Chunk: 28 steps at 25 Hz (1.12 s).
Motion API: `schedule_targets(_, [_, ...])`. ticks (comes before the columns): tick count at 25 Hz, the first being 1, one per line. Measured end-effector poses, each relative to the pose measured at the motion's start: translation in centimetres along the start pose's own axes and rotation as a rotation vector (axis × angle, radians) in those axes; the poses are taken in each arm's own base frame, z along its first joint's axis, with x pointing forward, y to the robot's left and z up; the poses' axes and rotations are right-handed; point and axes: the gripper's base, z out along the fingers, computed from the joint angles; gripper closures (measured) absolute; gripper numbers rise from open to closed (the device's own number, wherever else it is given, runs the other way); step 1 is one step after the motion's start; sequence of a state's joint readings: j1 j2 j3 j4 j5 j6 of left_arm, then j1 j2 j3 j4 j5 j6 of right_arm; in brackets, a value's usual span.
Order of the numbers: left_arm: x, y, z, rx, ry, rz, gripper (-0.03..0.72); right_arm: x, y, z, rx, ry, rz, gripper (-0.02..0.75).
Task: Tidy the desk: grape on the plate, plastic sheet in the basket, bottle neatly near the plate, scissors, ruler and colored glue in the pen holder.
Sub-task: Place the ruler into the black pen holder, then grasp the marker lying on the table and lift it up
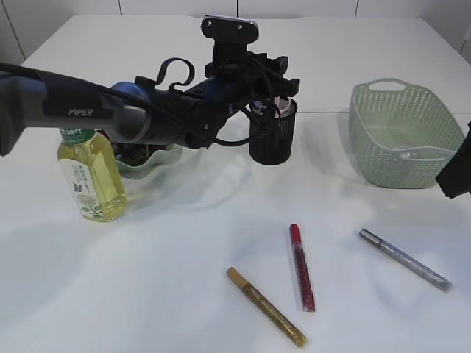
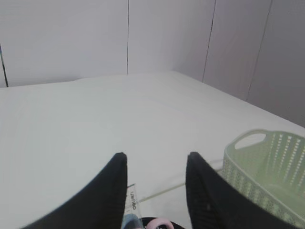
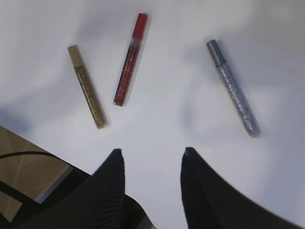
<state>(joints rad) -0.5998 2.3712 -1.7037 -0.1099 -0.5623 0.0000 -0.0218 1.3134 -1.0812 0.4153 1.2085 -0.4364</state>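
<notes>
My left gripper (image 1: 271,99) (image 2: 155,157) hangs open over the black pen holder (image 1: 272,136), holding nothing. Below its fingers show a clear ruler (image 2: 132,202) and a pink scissors handle (image 2: 160,224), both standing in the holder. Three colored glue pens lie on the table: gold (image 1: 265,305) (image 3: 86,87), red (image 1: 302,266) (image 3: 129,59) and silver (image 1: 405,259) (image 3: 233,88). My right gripper (image 3: 151,152) hovers open and empty above the table, nearer than the pens. The bottle (image 1: 92,176) stands upright beside the green plate (image 1: 158,158). A bunch of dark grapes (image 1: 136,153) lies on the plate, partly hidden by the arm.
The green basket (image 1: 405,132) (image 2: 267,167) stands at the right. Something pale glints at its bottom; I cannot tell whether it is the plastic sheet. The left arm (image 1: 110,110) stretches across the back left. The right arm shows only at the right edge (image 1: 456,173).
</notes>
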Motion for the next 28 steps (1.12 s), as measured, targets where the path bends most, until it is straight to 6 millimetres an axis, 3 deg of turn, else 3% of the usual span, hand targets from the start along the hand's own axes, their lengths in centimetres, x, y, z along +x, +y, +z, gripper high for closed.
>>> schedule_targets(4, [-2.0, -0.3, -0.5, 0.006, 0.071, 0.004, 0.386, 0.0, 0.0, 0.0, 0.000, 0.000, 0.000, 0.415])
schedule_targets(10, [-8.5, 0.1, -2.7, 0.004, 0.199, 0.006, 0.386, 0.0, 0.0, 0.0, 0.001, -0.001, 0.000, 0.415])
schedule_targets(13, [-11.9, 0.5, -5.0, 0.000, 0.327, 0.003, 0.386, -0.1, 0.0, 0.0, 0.006, -0.012, -0.002, 0.415])
schedule_targets(18, [-16.8, 0.3, -10.4, 0.010, 0.581, -0.005, 0.386, -0.1, -0.5, 0.0, 0.052, -0.011, -0.019, 0.415])
schedule_targets(23, [-19.1, -0.2, -15.5, 0.012, 0.840, -0.029, 0.386, 0.1, -1.6, 0.7, 0.126, 0.067, 0.016, 0.415])
schedule_targets(28, [-19.0, -0.3, -18.1, 0.011, 1.059, -0.030, 0.386, -0.5, -3.1, 3.3, 0.112, 0.168, -0.019, 0.415])
